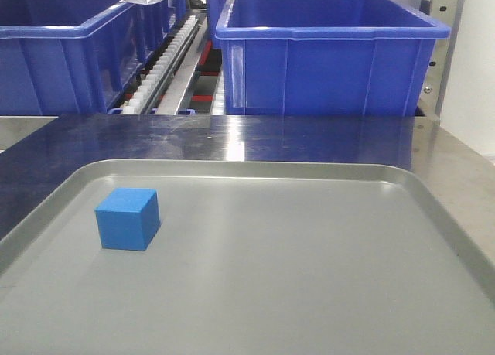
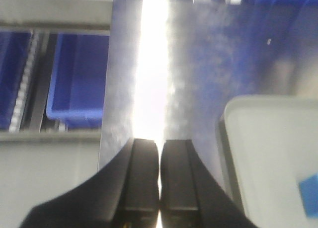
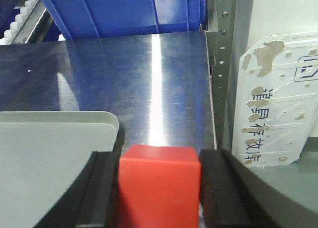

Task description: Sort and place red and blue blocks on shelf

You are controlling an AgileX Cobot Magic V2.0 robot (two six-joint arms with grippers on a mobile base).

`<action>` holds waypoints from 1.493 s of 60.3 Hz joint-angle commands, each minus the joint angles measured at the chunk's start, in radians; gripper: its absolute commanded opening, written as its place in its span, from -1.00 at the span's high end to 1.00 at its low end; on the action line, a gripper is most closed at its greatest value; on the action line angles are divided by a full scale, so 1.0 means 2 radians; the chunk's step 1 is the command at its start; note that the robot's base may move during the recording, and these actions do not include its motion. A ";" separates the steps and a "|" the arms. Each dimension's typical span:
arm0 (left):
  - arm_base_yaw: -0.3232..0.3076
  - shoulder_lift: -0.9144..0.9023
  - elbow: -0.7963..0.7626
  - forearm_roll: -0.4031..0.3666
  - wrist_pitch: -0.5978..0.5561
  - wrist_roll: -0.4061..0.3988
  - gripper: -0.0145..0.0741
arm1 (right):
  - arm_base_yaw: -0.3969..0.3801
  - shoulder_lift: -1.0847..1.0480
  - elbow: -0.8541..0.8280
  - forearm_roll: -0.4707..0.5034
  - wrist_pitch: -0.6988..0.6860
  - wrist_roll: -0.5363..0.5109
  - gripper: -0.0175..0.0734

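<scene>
Our left gripper (image 2: 159,182) has its two black fingers pressed flat together with nothing between them, and it sits off the left side of the grey tray (image 2: 268,138). Our right gripper (image 3: 159,188) is clamped on the red block (image 3: 159,200), one black finger against each side face, at that tray's right edge.
</scene>
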 commanded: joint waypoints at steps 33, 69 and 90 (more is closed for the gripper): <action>-0.003 0.112 -0.112 -0.078 0.139 0.018 -0.41 | -0.003 0.002 -0.015 -0.003 -0.045 -0.001 0.49; -0.129 0.194 -0.177 -0.086 0.127 -0.028 -0.41 | -0.003 0.002 -0.015 -0.003 -0.045 -0.001 0.49; -0.190 0.245 -0.190 -0.086 0.099 -0.064 -0.41 | -0.003 0.002 -0.015 -0.003 -0.045 -0.001 0.49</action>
